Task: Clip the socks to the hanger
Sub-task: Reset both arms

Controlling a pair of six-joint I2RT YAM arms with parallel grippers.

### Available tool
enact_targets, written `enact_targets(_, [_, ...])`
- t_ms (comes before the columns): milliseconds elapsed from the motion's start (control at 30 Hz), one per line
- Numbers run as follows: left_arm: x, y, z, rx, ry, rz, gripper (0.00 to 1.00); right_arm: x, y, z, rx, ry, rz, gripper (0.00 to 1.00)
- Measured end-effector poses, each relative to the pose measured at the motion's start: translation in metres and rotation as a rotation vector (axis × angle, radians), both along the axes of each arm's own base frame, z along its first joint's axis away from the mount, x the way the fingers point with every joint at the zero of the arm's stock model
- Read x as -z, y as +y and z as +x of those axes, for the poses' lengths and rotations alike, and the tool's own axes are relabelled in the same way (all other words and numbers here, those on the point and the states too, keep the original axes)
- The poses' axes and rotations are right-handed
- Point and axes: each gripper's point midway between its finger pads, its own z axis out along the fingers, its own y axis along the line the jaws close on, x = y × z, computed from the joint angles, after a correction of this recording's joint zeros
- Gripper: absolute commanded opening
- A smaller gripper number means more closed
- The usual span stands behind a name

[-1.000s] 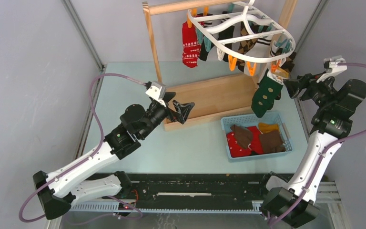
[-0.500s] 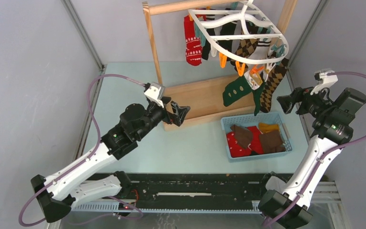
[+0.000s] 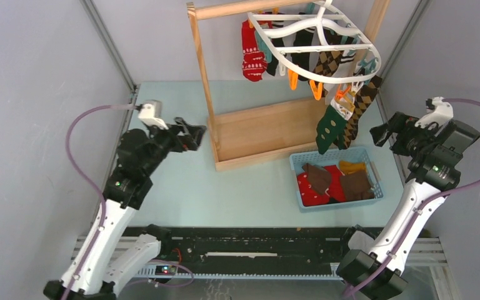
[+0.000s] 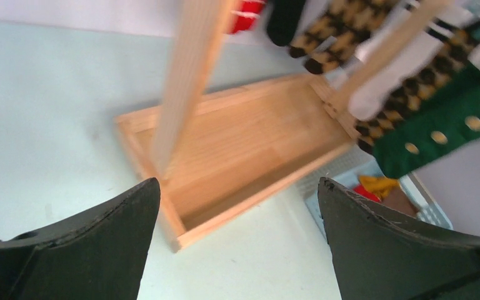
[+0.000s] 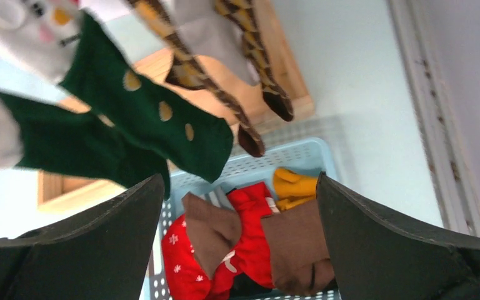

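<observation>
The white hanger (image 3: 377, 59) hangs from the wooden rack with several socks clipped round its rim. Among them are a red sock (image 3: 250, 50), an argyle sock (image 3: 356, 112) and a dark green dotted sock (image 3: 327, 128) at the near right. My right gripper (image 3: 378, 134) is open and empty, to the right of the green sock (image 5: 156, 125) and apart from it. More socks (image 5: 244, 244), red, brown and yellow, lie in the blue basket (image 3: 300, 159) below my right gripper (image 5: 239, 181). My left gripper (image 3: 194, 132) (image 4: 239, 184) is open and empty, left of the rack's post.
The wooden rack's base tray (image 3: 262, 131) (image 4: 244, 150) sits on the pale table between the arms, its upright post (image 3: 201, 69) on the left. Grey walls close in on both sides. The basket stands just in front of the tray's right end.
My right gripper opened wide and moved down from the green sock, which now hangs on the swinging hanger. My left arm swung left, away from the rack's base.
</observation>
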Motion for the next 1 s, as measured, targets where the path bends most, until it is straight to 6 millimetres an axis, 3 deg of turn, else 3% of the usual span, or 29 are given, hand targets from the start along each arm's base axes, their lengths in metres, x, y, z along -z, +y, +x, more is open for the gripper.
enact_targets(167, [0.005,0.068,0.015,-0.181,0.077,-0.086,1.00,-0.006,-0.024,-0.010,0.227,0.023,0.004,1.00])
enact_targets(233, [0.006,0.081,0.015,-0.225,0.105,-0.085,1.00,-0.017,-0.029,-0.015,0.284,0.015,-0.002,1.00])
enact_targets(500, [-0.037,0.078,-0.006,-0.187,0.057,-0.041,1.00,-0.054,-0.034,-0.020,0.372,-0.009,0.023,1.00])
enact_targets(733, [-0.046,0.060,-0.020,-0.110,0.048,0.005,1.00,-0.075,-0.031,-0.028,0.388,-0.033,0.002,1.00])
enact_targets(1000, [-0.052,0.060,-0.029,-0.109,0.039,0.006,1.00,-0.073,-0.023,-0.032,0.369,-0.037,0.014,1.00])
